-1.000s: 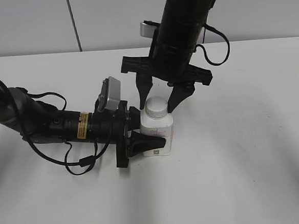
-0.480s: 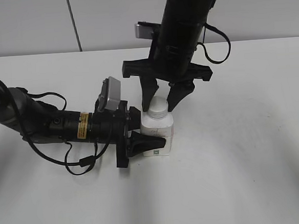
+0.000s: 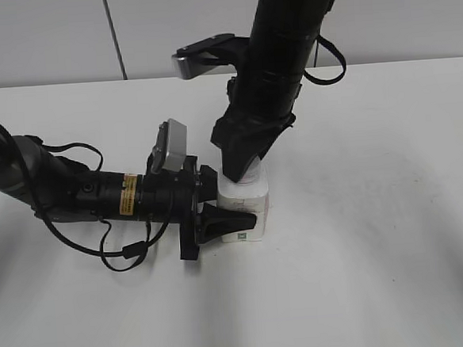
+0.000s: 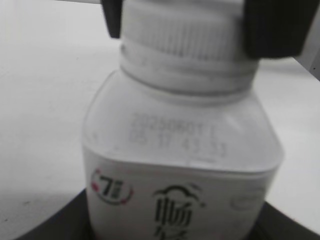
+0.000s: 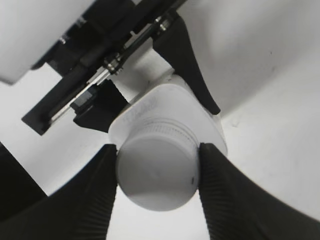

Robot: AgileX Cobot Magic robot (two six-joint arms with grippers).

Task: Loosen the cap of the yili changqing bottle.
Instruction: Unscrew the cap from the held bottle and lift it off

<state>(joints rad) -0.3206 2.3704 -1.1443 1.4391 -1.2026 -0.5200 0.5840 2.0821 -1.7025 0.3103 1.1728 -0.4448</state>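
The yili changqing bottle [image 3: 246,212] is a small squarish white bottle standing upright on the white table. My left gripper [image 3: 228,220] is shut on its body from the left side; in the left wrist view the bottle [image 4: 180,175] fills the frame with dark print and a red mark. The white ribbed cap [image 5: 157,172] sits on the neck. My right gripper [image 5: 157,182] comes down from above and is shut on the cap, one black finger on each side. In the exterior view the right gripper [image 3: 245,168] hides most of the cap. The cap also shows in the left wrist view [image 4: 182,35].
The white table [image 3: 380,250] spreads around the bottle. A pale wall [image 3: 47,35] stands behind it. The left arm's black body and cables [image 3: 82,196] lie along the table at the left.
The right gripper has closed its fingers onto the cap and turned about its vertical axis; its wrist camera swung to the left. The left gripper and the bottle stay in place.
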